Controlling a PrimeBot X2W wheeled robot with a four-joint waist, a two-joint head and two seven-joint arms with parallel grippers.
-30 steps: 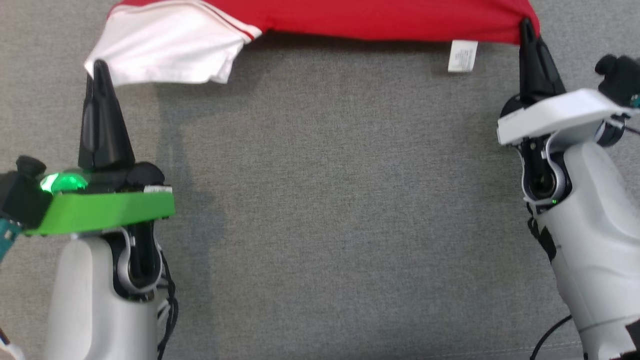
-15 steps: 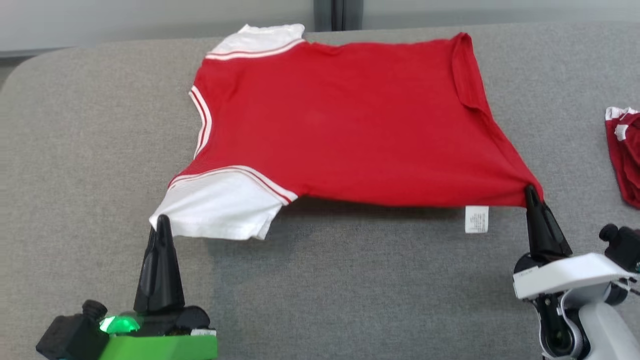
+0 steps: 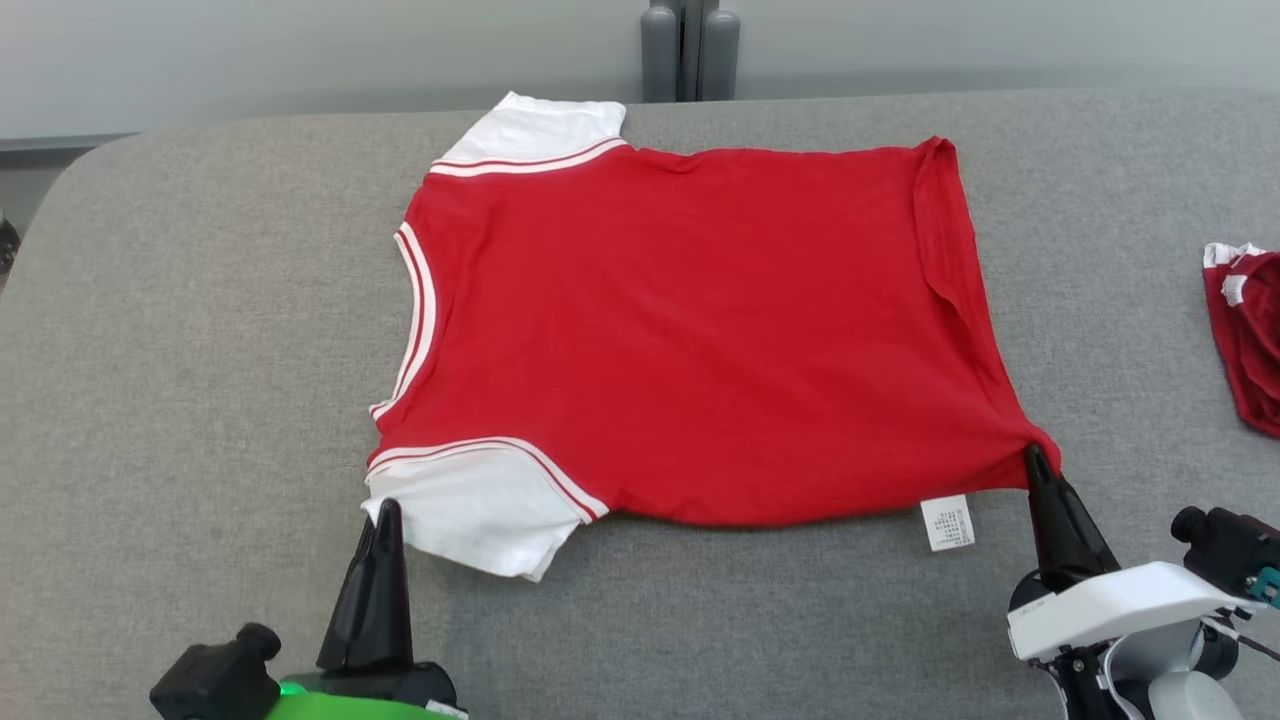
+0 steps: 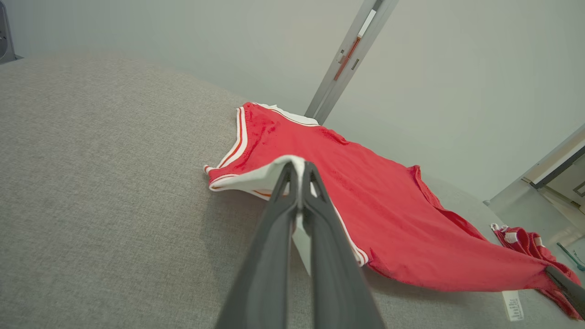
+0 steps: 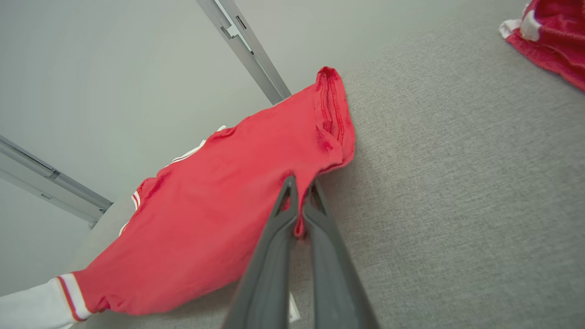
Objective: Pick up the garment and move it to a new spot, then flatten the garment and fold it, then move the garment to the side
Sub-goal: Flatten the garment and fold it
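Note:
The garment (image 3: 690, 330) is a red T-shirt with white sleeves, spread nearly flat on the grey table, neck to the left. My left gripper (image 3: 385, 508) is shut on the edge of the near white sleeve (image 3: 480, 510), lifting it slightly. In the left wrist view the white cloth is pinched between the tips of my left gripper (image 4: 298, 167). My right gripper (image 3: 1035, 455) is shut on the near hem corner, beside the white care label (image 3: 947, 522). In the right wrist view, red cloth (image 5: 219, 214) is caught between the fingers of my right gripper (image 5: 300, 183).
A second red and white garment (image 3: 1245, 335) lies crumpled at the table's right edge. The grey table (image 3: 200, 350) has open room on the left and along the front. A grey post (image 3: 688, 50) stands behind the far edge, before a pale wall.
The head camera has tilted up, so the whole shirt now shows. Both grippers have carried the near edge along at about the same height, and the shirt lies closer to flat.

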